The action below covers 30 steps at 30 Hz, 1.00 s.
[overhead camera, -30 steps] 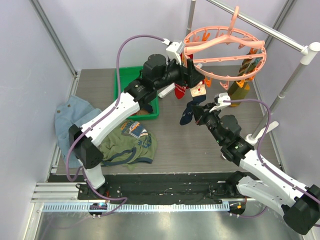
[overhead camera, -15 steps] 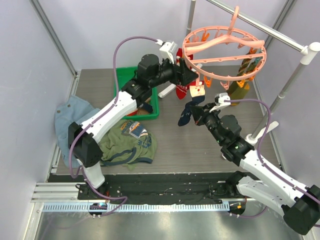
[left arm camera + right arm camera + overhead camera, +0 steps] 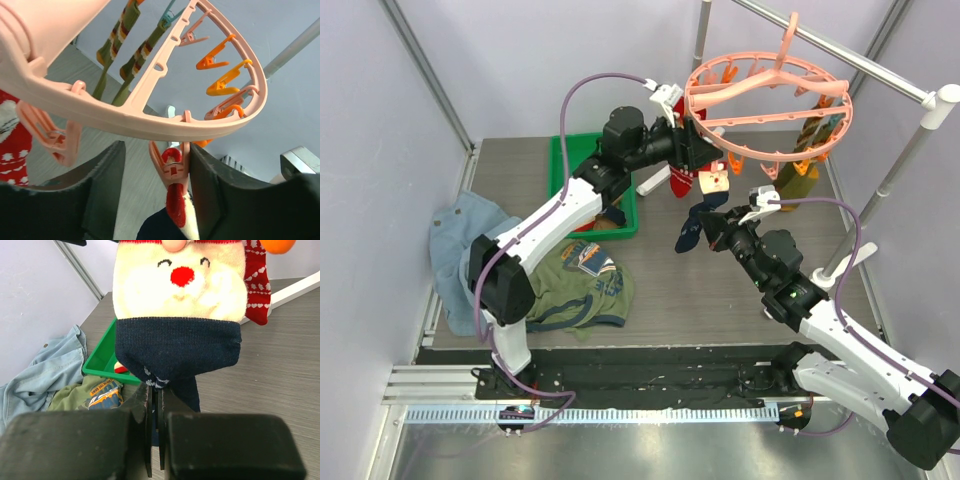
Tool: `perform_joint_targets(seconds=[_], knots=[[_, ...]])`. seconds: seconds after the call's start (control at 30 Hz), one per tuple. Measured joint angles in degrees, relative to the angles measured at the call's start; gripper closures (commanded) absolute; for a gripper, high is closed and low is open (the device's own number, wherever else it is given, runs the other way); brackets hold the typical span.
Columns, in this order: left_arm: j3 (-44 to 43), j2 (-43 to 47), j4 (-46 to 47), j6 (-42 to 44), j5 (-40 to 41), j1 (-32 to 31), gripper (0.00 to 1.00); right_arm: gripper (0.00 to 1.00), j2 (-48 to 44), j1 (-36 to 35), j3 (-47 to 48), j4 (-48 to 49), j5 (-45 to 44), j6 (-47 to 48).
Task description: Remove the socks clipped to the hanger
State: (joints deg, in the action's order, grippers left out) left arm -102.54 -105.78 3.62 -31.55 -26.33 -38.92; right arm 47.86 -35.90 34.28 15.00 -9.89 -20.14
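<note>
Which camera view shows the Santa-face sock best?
The right wrist view: the Santa sock fills it, with the face clear. The top external view shows it small and from above; the left wrist view shows only its red top and some of its cream and navy parts.

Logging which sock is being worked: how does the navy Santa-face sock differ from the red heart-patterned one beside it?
The navy fabric sock with a cream Santa face is pinched at its lower edge by the right end effector; the red fabric sock with white hearts hangs ungripped. The Santa sock shows wide in the right wrist view, the red sock as a narrow strip. Both hang from the round salmon-pink plastic hanger.
</note>
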Motion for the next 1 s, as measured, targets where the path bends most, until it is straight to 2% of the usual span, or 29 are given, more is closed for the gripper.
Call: perform_joint_targets(seconds=[0.07, 0.1, 0.17, 0.4, 0.43, 0.47, 0.5, 0.53, 0.57, 0.67, 0.77, 0.93, 1.0], knots=[[-1.0, -0.9, 0.0, -0.4, -0.7, 0.0, 0.72, 0.99, 0.0, 0.0, 0.0, 0.0, 0.0, 0.0], [-1.4, -1.2, 0.0, -0.7, -0.9, 0.0, 0.88, 0.99, 0.0, 0.0, 0.0, 0.0, 0.0, 0.0], [-1.9, -1.4, 0.0, -1.1, -1.2, 0.0, 1.0, 0.99, 0.0, 0.0, 0.0, 0.0, 0.0, 0.0], [-3.8, -1.4, -0.3, -1.2, -1.2, 0.0, 1.0, 0.99, 0.0, 0.0, 0.2, -0.8, 0.0, 0.0], [-4.0, -1.4, -0.5, -1.2, -1.2, 0.0, 0.97, 0.99, 0.0, 0.0, 0.3, -1.1, 0.0, -0.1], [-4.2, -1.4, -0.7, -1.2, -1.2, 0.0, 0.89, 0.99, 0.0, 0.0, 0.4, -1.6, 0.0, -0.1], [-4.2, -1.4, -0.9, -1.2, -1.2, 0.0, 0.72, 0.99, 0.0, 0.0, 0.5, -2.1, 0.0, -0.2], [-4.2, -1.4, -1.0, -1.1, -1.2, 0.0, 0.64, 0.99, 0.0, 0.0, 0.7, -2.6, 0.0, -0.2], [-4.2, -1.4, -1.2, -1.0, -1.1, 0.0, 0.49, 0.99, 0.0, 0.0, 0.7, -3.1, 0.0, -0.3], [-4.0, -1.4, -2.2, -0.9, -0.3, 0.0, 0.34, 0.99, -0.2, 0.0, 0.7, -4.1, 0.5, -0.8], [-2.0, -0.5, -2.3, -0.4, 1.0, 0.0, 0.25, 0.99, -0.2, 0.0, 0.7, -4.4, 1.3, -1.2], [5.2, 4.4, -5.5, 1.9, 5.5, 0.4, 0.2, 0.99, 1.6, 0.0, 1.7, -5.2, 3.9, -1.7], [8.4, 7.5, -7.5, 2.6, 7.4, 1.2, 0.14, 0.99, 4.1, 0.0, 3.3, -5.9, 5.3, -1.9]])
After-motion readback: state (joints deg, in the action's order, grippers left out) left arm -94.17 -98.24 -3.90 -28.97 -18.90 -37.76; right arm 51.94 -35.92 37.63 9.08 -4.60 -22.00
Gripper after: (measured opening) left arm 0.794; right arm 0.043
